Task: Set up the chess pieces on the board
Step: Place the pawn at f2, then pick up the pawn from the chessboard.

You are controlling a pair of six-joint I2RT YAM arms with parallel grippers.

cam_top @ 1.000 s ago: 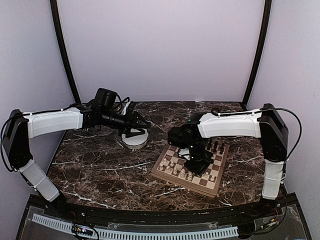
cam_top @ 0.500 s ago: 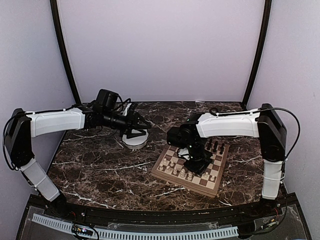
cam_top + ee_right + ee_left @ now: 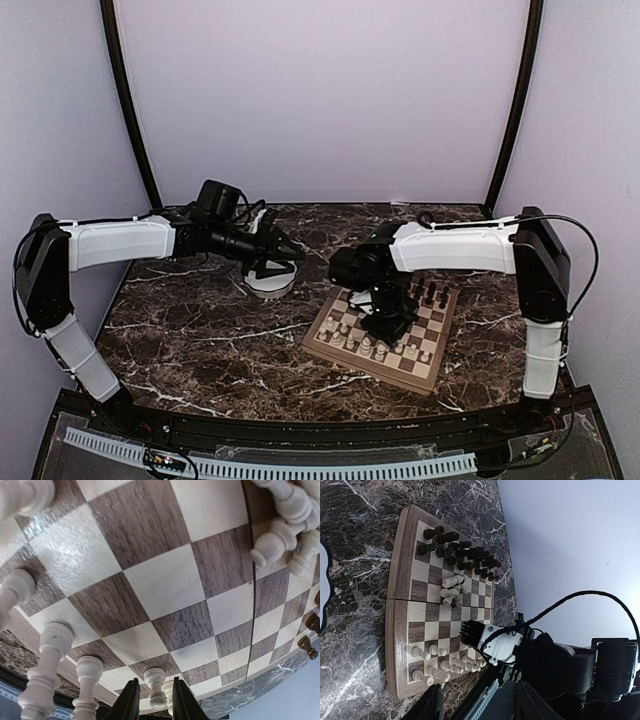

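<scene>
Judging by how things lie, the setup is well past halfway: on the square light-and-dark-checked wooden board, which sits on the right half of the dark marble counter, the tiny dark brown-black wooden chessmen stand packed along the two far ranks and look complete, though they are too small to count. Along the two near ranks the tiny pale cream wooden chessmen stand upright, with what seem to be gaps among them. A small heap of pale cream pieces lies in the middle of the board, some tipped against each other, so these are what is left to place. The black two-finger right tool hangs low over the pale side, its jaws parted a little wider than the single pale pawn standing between them on a square near the rim; it appears to frame the pawn, not pinch it. The black left tool hovers over the white scalloped bowl well to the left of the board, with its fingers spread apart and nothing between them. Only a sliver of the bowl's rim shows at the left wrist, and the tool covers it from above, so I cannot tell whether any pieces lie in it
</scene>
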